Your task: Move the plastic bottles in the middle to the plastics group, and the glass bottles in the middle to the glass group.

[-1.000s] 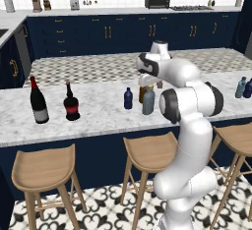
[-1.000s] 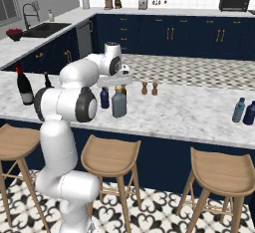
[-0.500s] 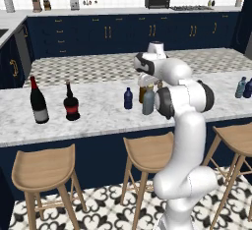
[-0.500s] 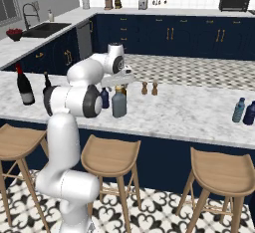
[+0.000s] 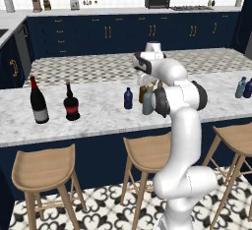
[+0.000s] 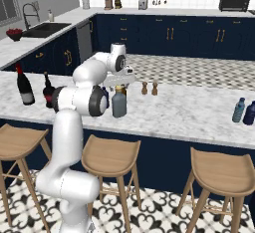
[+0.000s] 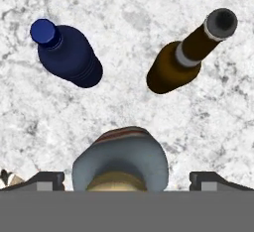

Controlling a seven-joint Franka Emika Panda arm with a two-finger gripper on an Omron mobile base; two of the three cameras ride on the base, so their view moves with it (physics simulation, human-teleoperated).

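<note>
Above the grey bottle point(image 7: 119, 159), the tool point(image 7: 127, 179) stood wide apart, clear of the nearby brown bottle point(image 7: 186, 60).

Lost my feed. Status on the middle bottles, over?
Gripper open, above grey tan-capped bottle, fingers either side. Navy bottle and amber bottle upright beyond it. Nothing between the fingers and the bottle.

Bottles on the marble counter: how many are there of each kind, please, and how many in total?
Dark wine bottles with red: 2
Middle navy bottle: 1
Middle amber bottle: 1
Middle grey bottle, tan cap: 1
Blue bottles at far end: 2
Total: 7
</note>
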